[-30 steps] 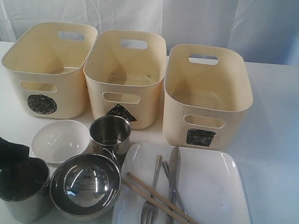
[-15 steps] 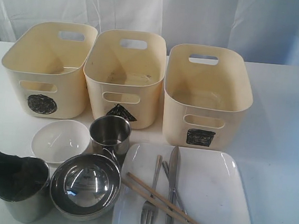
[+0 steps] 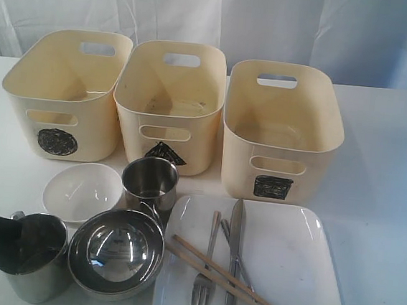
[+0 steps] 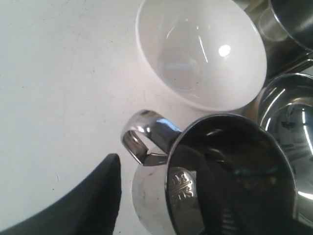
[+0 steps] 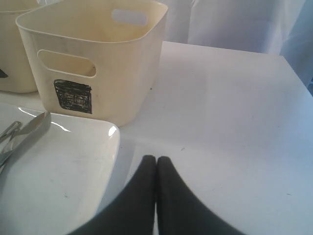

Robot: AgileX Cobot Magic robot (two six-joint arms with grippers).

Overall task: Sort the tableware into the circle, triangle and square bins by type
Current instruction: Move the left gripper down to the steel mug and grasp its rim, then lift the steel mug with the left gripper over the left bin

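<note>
At the table's [image 3: 395,185] front left corner, your left gripper [image 3: 4,238] straddles the rim of the near mug [image 3: 34,266]. Your left wrist view shows the outer finger [image 4: 98,200] just beside the mug's handle [image 4: 144,134], with a sliver of table between that finger and the mug wall. The other finger is lost in the dark inside of the mug. So the jaws stand wide apart around the wall, and you have no grip on the mug that can be seen. It stands upright on the table, touching the steel bowls [image 3: 116,252] on its right.

Behind it sits the white bowl [image 3: 82,190], and beside that bowl stands the far mug [image 3: 150,182], just in front of the triangle bin [image 3: 189,147]. The circle bin [image 3: 83,130] is on the left of the row and the square bin [image 3: 310,170] on the right.

Before the square bin lies the plate [image 3: 301,263]. On its left half lie the fork [image 3: 207,268], knife [image 3: 233,256] and spoon [image 3: 247,281]. The chopsticks [image 3: 248,292] cross them at a slant, one end reaching past the plate's edge toward the steel bowls.

Your right gripper [image 5: 156,196] has its fingers pressed together and holds nothing. It hangs over bare table just beside the plate's corner, with the square bin ahead of it.
</note>
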